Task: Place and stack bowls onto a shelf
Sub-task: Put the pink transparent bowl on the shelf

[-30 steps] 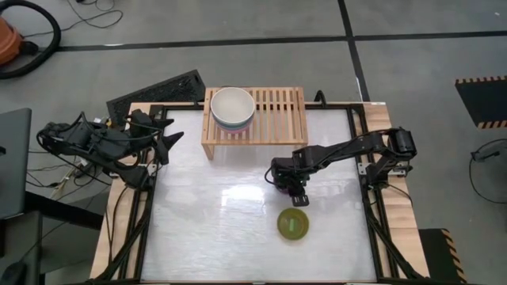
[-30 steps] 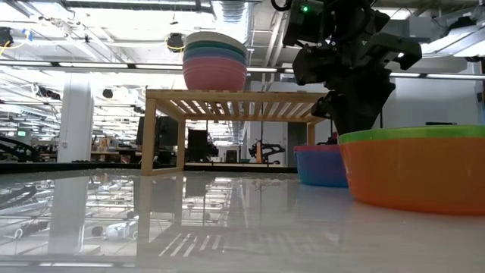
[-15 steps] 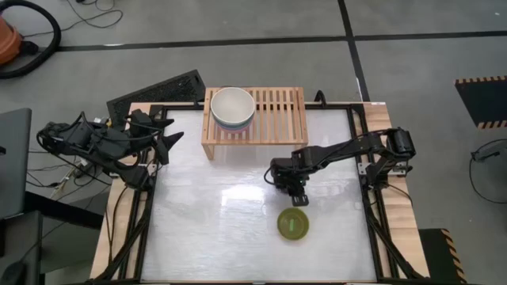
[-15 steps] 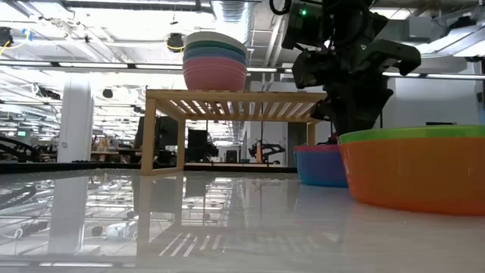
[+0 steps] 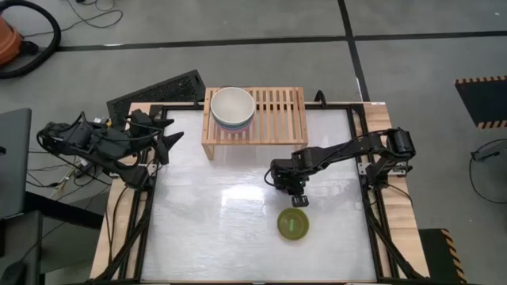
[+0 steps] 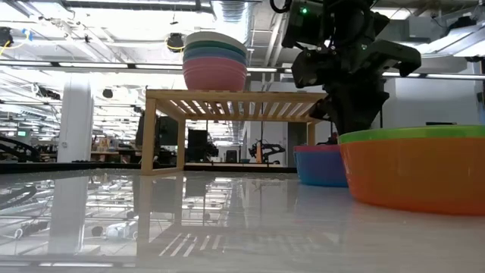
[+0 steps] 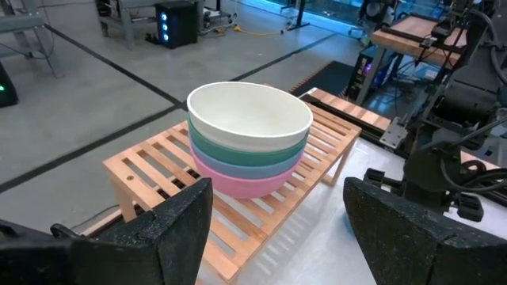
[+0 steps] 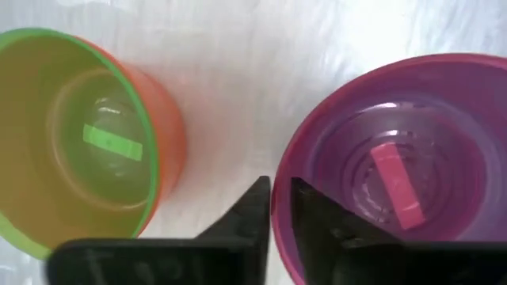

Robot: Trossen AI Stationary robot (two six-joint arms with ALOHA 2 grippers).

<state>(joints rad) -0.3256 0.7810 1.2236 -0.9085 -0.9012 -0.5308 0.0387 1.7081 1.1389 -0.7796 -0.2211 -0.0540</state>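
While you watched from above, the stack of four larger round plastic bowls (image 5: 232, 108) sat on the low light-wood slatted shelf (image 5: 277, 115), toward its left end, with the cream-white one on top and teal, blue-grey and pink beneath it in the left wrist view. The shelf stood at the far edge of the glossy white table (image 5: 222, 222).

Two pairs of smaller bowls were down on the table, near each other in front of the shelf's right half. The small purple plastic bowl (image 8: 388, 166) sat nested inside the small cyan bowl (image 6: 322, 171). Just beside them, nearer the front edge, the small olive-green bowl (image 5: 293, 224) sat inside the small orange-red bowl (image 6: 417, 178).

Your right gripper (image 8: 277, 190) was lowered over the purple bowl, one dark finger (image 8: 253, 214) outside its rim and the other inside, the two pinched together on that rim. You could not make out from the overhead view how much of the pair it covered.

Your left gripper (image 7: 277, 198) waited at the table's left edge, aimed at the shelf, its fingers well apart and holding nothing.

A black slatted panel (image 5: 158, 89) lay on the floor just beyond the table's far left corner.
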